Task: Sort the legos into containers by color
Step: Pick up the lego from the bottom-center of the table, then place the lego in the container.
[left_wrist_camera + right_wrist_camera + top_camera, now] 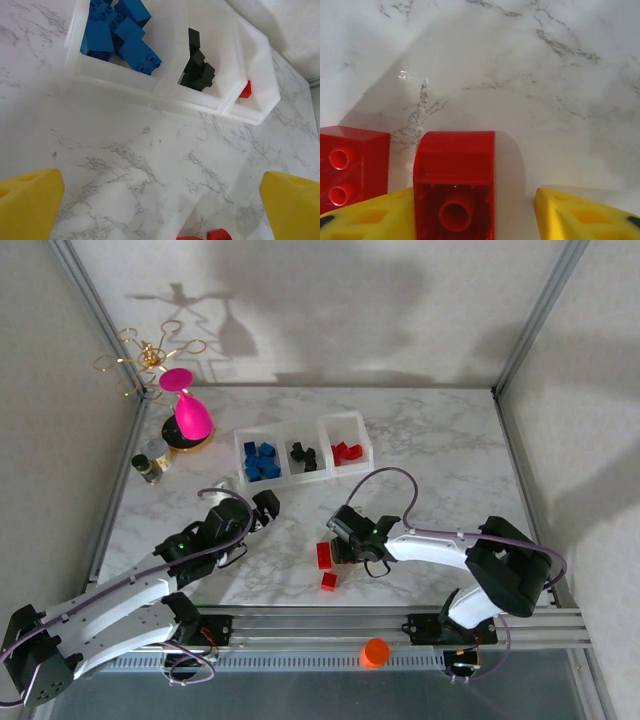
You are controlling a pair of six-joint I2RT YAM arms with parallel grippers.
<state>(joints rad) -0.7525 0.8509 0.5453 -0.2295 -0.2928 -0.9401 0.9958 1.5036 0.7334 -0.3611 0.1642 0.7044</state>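
Note:
The clear three-bin tray (302, 472) stands at the back of the table, with blue legos (261, 460) in its left bin, black legos (303, 455) in the middle and red legos (347, 451) in the right. In the right wrist view a red lego (455, 165) lies on the table between the yellow fingers of my right gripper (477, 212). It touches the left finger (380, 220), and a gap separates it from the right finger. A second red lego (350, 165) sits just to its left. My left gripper (160, 200) hangs open over bare marble in front of the tray (150, 92).
A pink goblet (188, 412), a gold wire stand (150, 355) and a small jar (152, 462) crowd the back left corner. An orange cap (375, 651) rests on the front rail. Red legos (323, 555) (329, 581) lie on the marble near my right gripper (335, 542).

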